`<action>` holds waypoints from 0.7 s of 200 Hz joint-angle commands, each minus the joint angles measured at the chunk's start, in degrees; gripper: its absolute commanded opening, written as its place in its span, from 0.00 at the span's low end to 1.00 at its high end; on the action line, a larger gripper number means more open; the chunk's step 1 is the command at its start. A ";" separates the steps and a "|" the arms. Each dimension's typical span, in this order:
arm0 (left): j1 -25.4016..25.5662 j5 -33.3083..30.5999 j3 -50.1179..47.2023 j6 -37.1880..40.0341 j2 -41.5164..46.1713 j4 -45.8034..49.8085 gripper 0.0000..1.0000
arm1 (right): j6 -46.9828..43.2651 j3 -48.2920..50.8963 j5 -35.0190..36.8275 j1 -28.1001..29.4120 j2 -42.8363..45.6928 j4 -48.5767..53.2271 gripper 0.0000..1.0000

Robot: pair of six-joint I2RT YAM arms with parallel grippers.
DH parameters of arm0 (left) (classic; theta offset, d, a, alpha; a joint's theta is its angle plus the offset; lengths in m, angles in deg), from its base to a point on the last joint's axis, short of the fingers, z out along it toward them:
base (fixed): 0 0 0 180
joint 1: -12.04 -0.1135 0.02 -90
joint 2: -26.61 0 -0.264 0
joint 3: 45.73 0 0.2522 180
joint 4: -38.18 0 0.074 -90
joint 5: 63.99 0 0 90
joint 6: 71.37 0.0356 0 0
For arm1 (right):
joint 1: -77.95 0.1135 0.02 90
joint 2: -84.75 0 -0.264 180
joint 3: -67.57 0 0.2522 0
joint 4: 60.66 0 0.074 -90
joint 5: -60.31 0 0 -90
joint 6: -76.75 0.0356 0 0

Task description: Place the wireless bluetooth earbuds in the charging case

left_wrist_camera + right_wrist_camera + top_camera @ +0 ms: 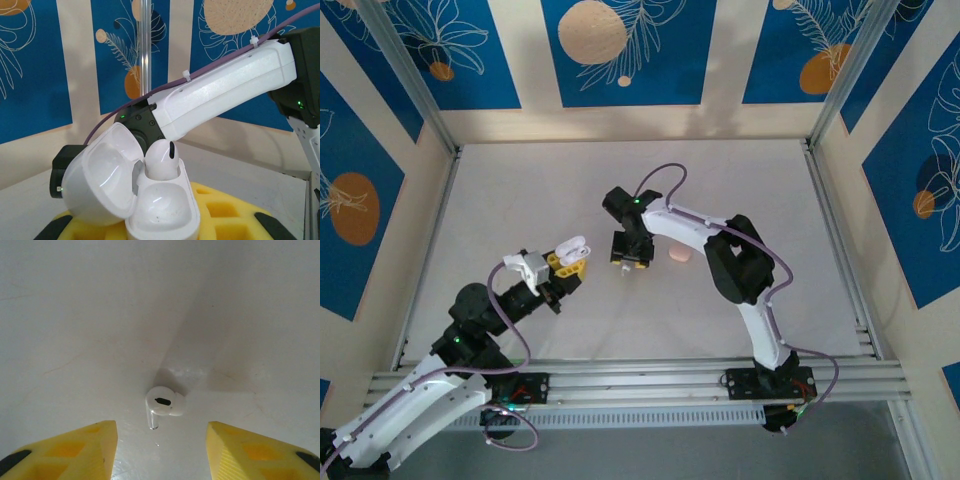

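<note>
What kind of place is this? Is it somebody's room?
Probably a robot test booth, not a home. A left arm and a right arm are bolted to a metal rail at the edge of a white table, and metal posts hold blue leaf-patterned panels around it.

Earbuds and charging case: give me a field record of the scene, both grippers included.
charging case: white, lid open, held by left gripper
seated earbud: white, upright in the case
loose earbud: white, lying on table
right gripper: open, above loose earbud, not touching it
pink object: on table, just right of right gripper in the top view
</note>
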 commanded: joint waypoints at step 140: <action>0.56 -1.77 2.27 -1.60 -5.74 2.83 0.12 | -2.17 -6.91 2.97 1.17 -7.30 6.92 0.38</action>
